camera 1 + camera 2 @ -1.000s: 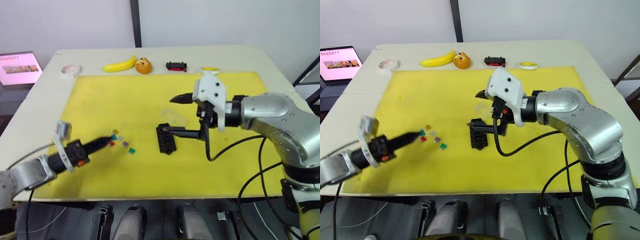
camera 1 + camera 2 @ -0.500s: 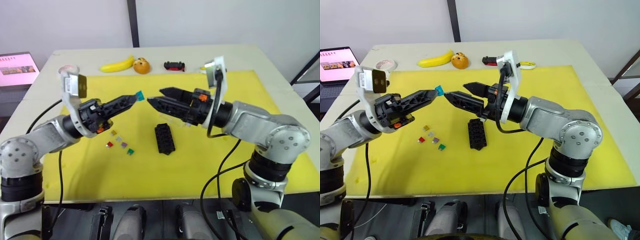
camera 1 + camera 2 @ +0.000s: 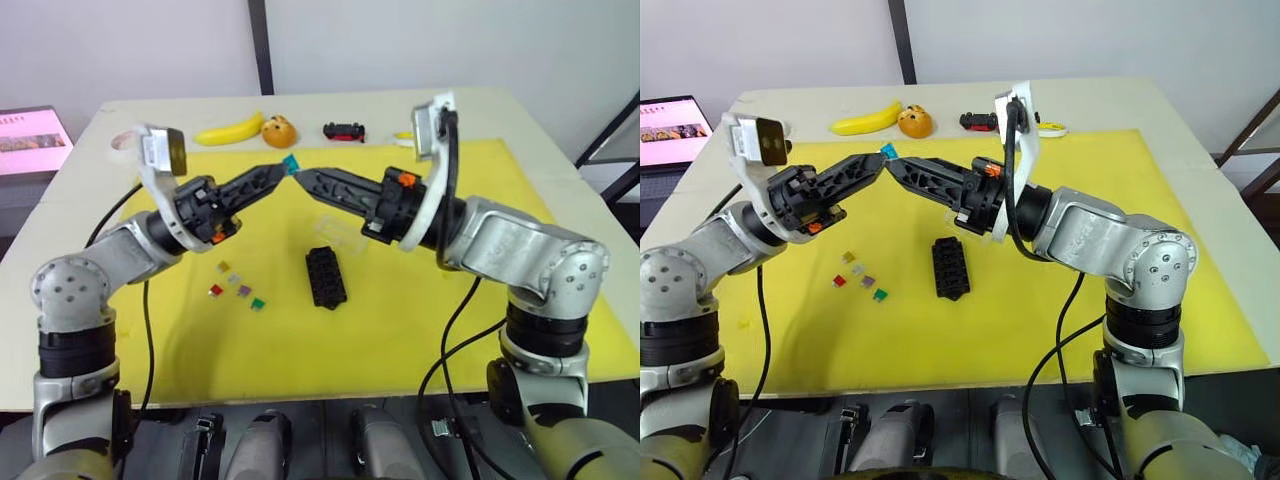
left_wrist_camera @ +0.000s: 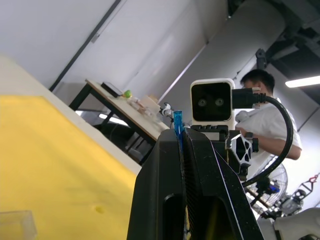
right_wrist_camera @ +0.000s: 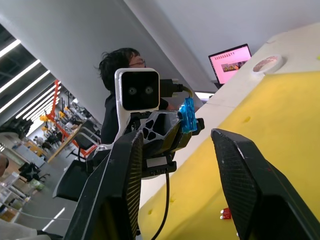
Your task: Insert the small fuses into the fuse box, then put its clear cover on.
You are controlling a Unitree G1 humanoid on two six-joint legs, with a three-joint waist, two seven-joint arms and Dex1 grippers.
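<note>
1. The left gripper [image 3: 878,160] is raised above the yellow mat [image 3: 1060,300], its two black fingers [image 4: 200,190] pressed together on a tiny teal plastic fuse [image 3: 886,152] that sticks out at their tips.
2. The right gripper [image 3: 895,168] is raised as well and points toward the left one, tip close to tip; in the right wrist view its two black fingers [image 5: 115,195] stand spread apart with nothing between them, and the teal fuse shows in the gap beyond them.
3. Both arms reach inward from the left and right sides of the desk [image 3: 1120,100], so the grippers meet in the air over the far half of the mat.
4. The small black rectangular fuse box [image 3: 949,268] with two rows of slots lies on the mat near its middle, below the raised grippers and apart from both.
5. The remaining small square fuses [image 3: 860,281], among them red, tan, purple and green chips, lie loose on the mat just toward the left edge from the fuse box, close together but not touching it.
6. The small transparent rectangular cover [image 3: 345,233] lies on the mat just beyond the fuse box, partly behind the right arm.
7. Along the far edge of the desk, off the mat, lie a yellow banana [image 3: 868,120], an orange fruit [image 3: 913,122], a black-and-red toy car [image 3: 980,121], a yellow tape ring [image 3: 1051,129] and, toward the far left corner, a white tape roll [image 3: 127,141].
8. A laptop with a pink screen [image 3: 675,117] stands beyond the left edge of the desk.
9. A person in a white shirt [image 4: 265,125] shows in the background of the left wrist view.
</note>
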